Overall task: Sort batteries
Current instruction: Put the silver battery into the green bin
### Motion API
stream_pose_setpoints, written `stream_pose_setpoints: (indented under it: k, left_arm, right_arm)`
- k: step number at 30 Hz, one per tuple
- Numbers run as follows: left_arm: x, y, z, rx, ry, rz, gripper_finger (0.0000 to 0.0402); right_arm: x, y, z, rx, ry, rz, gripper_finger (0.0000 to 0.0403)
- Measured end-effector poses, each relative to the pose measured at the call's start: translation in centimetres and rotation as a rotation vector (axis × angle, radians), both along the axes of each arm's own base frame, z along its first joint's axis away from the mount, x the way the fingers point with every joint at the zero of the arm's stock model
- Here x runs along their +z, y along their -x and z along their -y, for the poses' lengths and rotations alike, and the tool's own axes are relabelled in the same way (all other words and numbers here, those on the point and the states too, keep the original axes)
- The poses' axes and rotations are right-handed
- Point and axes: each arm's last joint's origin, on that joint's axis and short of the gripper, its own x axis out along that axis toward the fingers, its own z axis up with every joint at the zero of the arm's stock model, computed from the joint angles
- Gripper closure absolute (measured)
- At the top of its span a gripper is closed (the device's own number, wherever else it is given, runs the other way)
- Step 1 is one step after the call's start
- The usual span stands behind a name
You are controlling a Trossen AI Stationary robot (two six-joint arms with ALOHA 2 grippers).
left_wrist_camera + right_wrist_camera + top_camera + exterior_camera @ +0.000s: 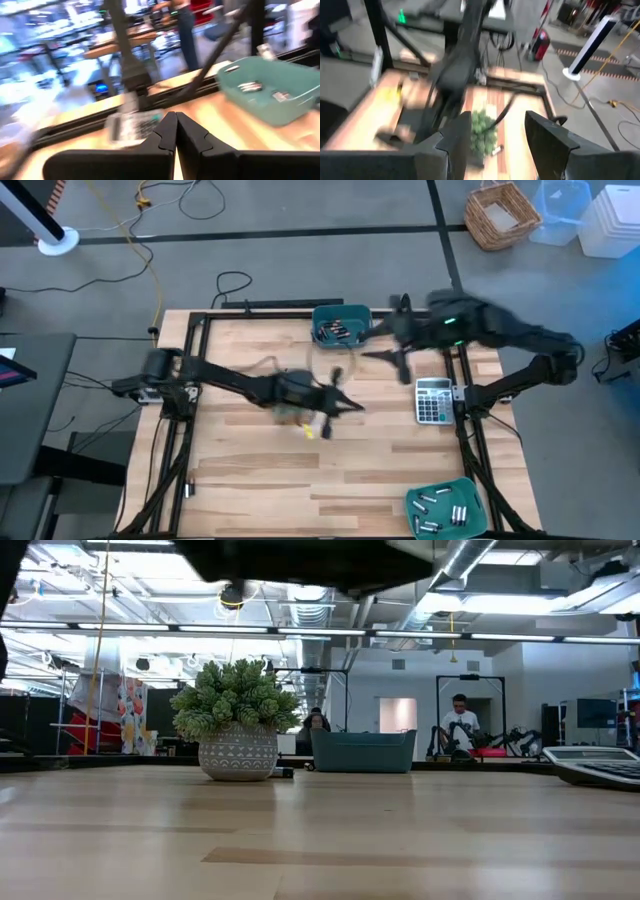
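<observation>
The left gripper (345,402) is seen at table centre, fingers pressed together, nothing visibly held. The right gripper (395,358) is held at one o'clock, fingers apart and empty. Small silvery cylindrical batteries (443,510) are seen in the teal plastic bin (470,485) at five o'clock; more lie in the twelve-o'clock teal bin (340,310).

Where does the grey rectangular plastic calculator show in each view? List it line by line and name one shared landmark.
High view: grey rectangular plastic calculator on the table's right side, beside the right arm.
Low view: at the picture's right edge, partly cut off.
Left wrist view: blurred, lying near the table's edge.
Right wrist view: cannot be made out.
Shared landmark: the light wooden tabletop, visible in all four views.
</observation>
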Motion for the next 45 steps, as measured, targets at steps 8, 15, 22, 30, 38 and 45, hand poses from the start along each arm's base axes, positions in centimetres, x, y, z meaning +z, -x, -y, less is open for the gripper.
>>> stream_pose_setpoints:
  k: [8, 15, 22, 30, 38, 45]
  left_arm:
    - [3.8, 9.6, -3.1, 0.182, -0.035, 0.109, 0.0401]
    - [4.7, 15.4, -4.4, 0.302, -0.051, 0.122, 0.0401]
    - [5.7, 19.0, -5.1, 0.368, -0.061, 0.109, 0.0401]
    - [6.6, 21.3, -5.1, 0.426, -0.062, 0.102, 0.0401]
    - [7.6, 24.0, -4.9, 0.453, -0.059, 0.119, 0.0401]
    - [7.3, 24.5, -5.0, 0.492, -0.055, 0.075, 0.0401]
  right_arm:
    - [-9.0, -3.7, 1.9, -0.025, 0.085, 0.0, 0.02]
    - [-19.1, -6.1, 3.6, -0.102, -0.023, -0.009, 0.02]
    - [-27.0, -10.3, 4.5, -0.113, -0.109, -0.122, 0.02]
    - [-33.3, -13.0, 5.5, -0.123, -0.156, -0.201, 0.0192]
    - [-36.1, -15.7, 5.9, -0.082, -0.169, -0.233, 0.0184]
    - [-36.8, -17.8, 6.6, -0.082, -0.165, -0.256, 0.0184]
